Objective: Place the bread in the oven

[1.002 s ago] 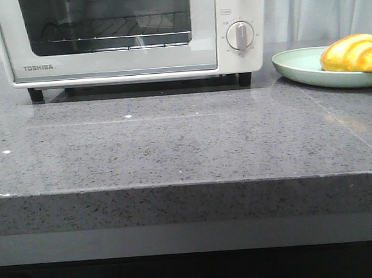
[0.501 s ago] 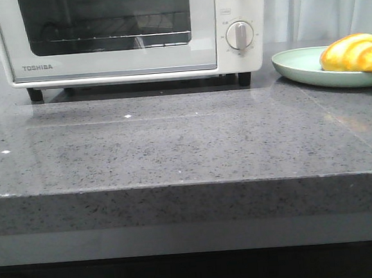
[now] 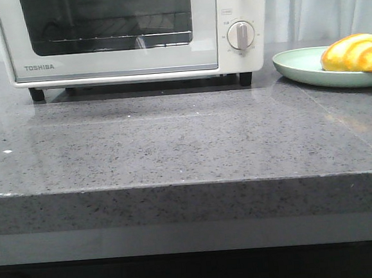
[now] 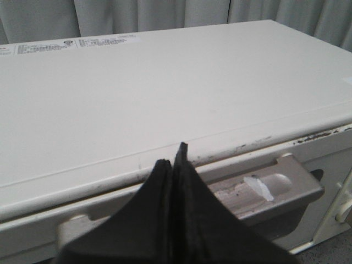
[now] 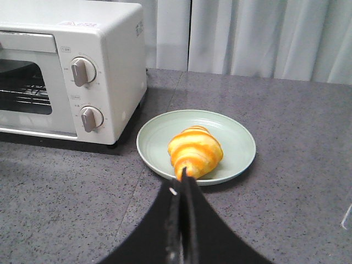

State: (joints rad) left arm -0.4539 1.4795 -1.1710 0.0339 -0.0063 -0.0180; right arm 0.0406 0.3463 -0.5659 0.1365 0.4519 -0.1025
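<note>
Hovering over the oven (image 4: 165, 93), the left hand (image 4: 175, 165) has its two black fingers pressed flat together with nothing between them, tips just above the front edge of the white top, right over the door handle (image 4: 264, 190). Can't really tell from that close-up whether the tips are touching the oven or just floating near it.

Right hand (image 5: 184, 179) is closed up tight too and holding nothing, hanging above the counter (image 5: 286, 137) and pointed at the bread (image 5: 196, 151).

Bread sits on the pale green plate (image 5: 231, 137), a bit toward the near rim, stripes facing up. Plate is on the counter just beside the oven's dial side, not touching it. Front view shows the same thing: bread (image 3: 354, 53) on the plate (image 3: 296, 66) at the far right, oven (image 3: 126, 31) at the back with its glass door shut, rack (image 3: 110, 30) visible inside, two dials (image 3: 240, 35) on the right. Curtain (image 5: 264, 38) behind everything.
</note>
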